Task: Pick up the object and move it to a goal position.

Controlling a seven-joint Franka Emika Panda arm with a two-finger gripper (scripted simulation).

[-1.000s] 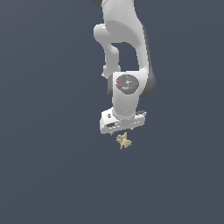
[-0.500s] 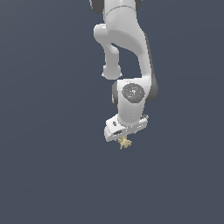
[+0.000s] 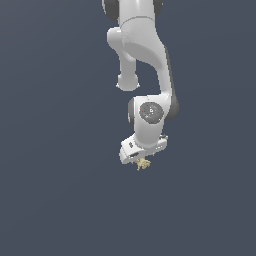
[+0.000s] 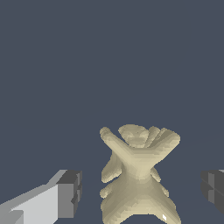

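**Pincer spread around the small tan figure**

My white arm (image 3: pixel 145 60) reaches down from the top of the exterior view, bends at a round joint (image 3: pixel 150 112) and ends in my pincer (image 3: pixel 141 161), which hangs low over the plain dark blue-grey surface (image 3: pixel 55 200).

The object (image 3: pixel 143 164), a tiny pale tan-yellow lump with several stubby projections, sits right under the pincer. In the exterior view only its lower part peeks out below the white hand body, and it is far smaller than the hand above it. I cannot tell from that view whether it rests on the surface or is raised off it.

The wrist view is clearer. There the object (image 4: pixel 138 175) fills the middle between my two fingers. Its projections cross near its upper part and splay outward, and its base widens toward the frame edge. One finger, white with a dark grey pad (image 4: pixel 70 192), stands off to one side of it; the other dark pad (image 4: pixel 213 186) shows at the opposite edge of the picture. A strip of bare surface is visible between each pad and the figure, so neither pad touches it.

My pincer is therefore spread wide, gripping nothing, with the object centred in the gap between the fingers.
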